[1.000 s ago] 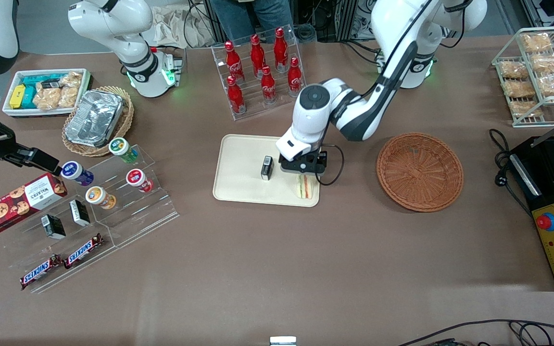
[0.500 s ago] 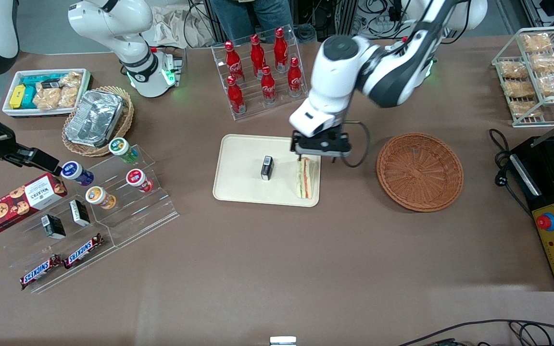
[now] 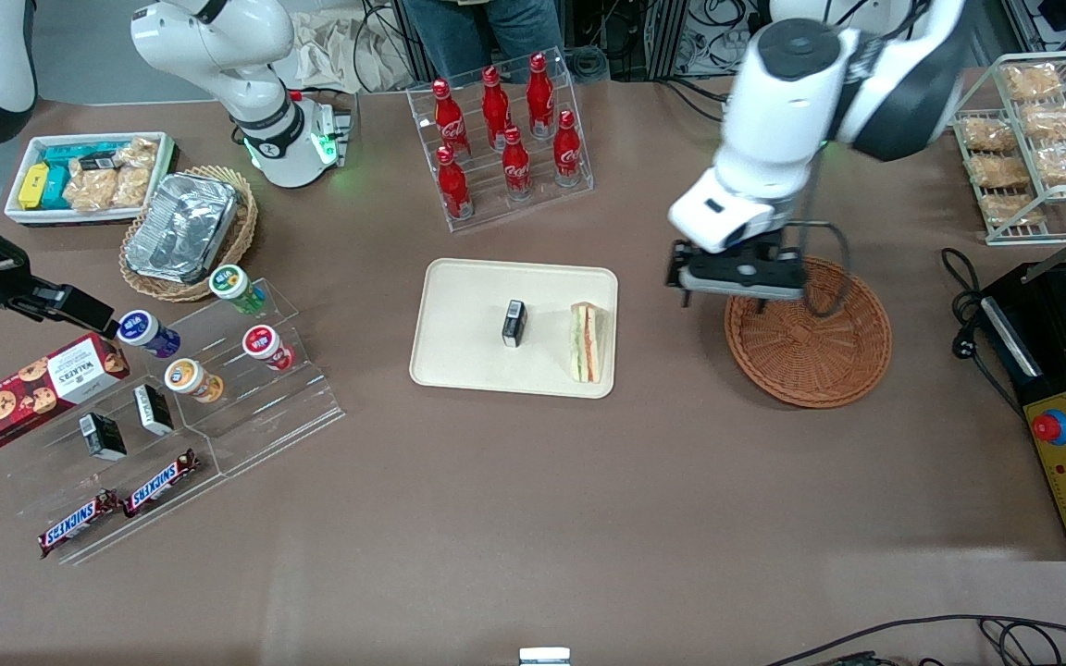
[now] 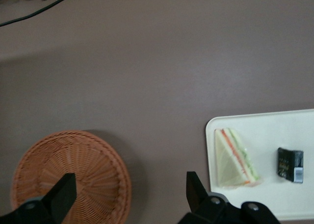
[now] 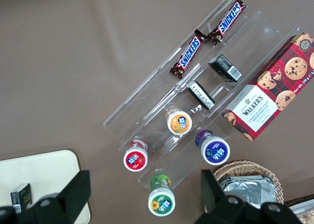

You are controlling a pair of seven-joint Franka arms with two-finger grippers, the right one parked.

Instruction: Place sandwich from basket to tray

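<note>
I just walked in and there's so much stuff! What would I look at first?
Probably the big white arm, its open gripper hanging above the rim of the empty brown basket. Next, the sandwich lying on the cream tray beside a small black box. Then the shiny red bottles in their clear rack, farther from the front camera than the tray.

A: What moved since a second ago?
B: The gripper (image 3: 737,289). It hovered above the tray (image 3: 459,319), right over the sandwich (image 3: 586,342), then lifted away

A: And now?
B: It hangs high above the basket (image 3: 820,356) rim, well apart from the sandwich, fingers (image 4: 63,197) spread with nothing between them

A: The sandwich?
B: Half covered by the gripper then; now it lies in full view on the tray
</note>
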